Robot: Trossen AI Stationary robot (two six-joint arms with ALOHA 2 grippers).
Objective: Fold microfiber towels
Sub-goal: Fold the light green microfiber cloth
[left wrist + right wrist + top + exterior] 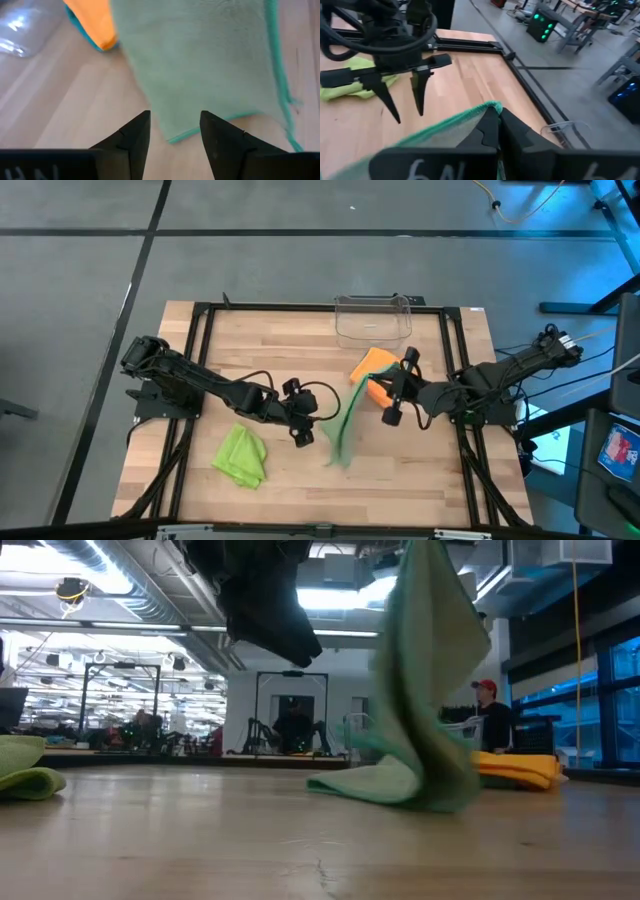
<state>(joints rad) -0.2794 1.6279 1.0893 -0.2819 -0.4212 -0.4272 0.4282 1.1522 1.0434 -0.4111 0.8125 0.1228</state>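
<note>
Here the right gripper [492, 117] pinches a corner of the pale sage green towel [345, 430], lifting it so the cloth hangs down in a drape with its lower end crumpled on the counter [420, 470]. The left gripper [175, 131] hovers just beside the hanging cloth, fingers apart and holding nothing, the towel's teal-stitched edge right before its tips. The orange towel [372, 370] lies near the clear plastic bin [373, 320]; the lime green towel [242, 456] sits crumpled well apart, on the left arm's side.
</note>
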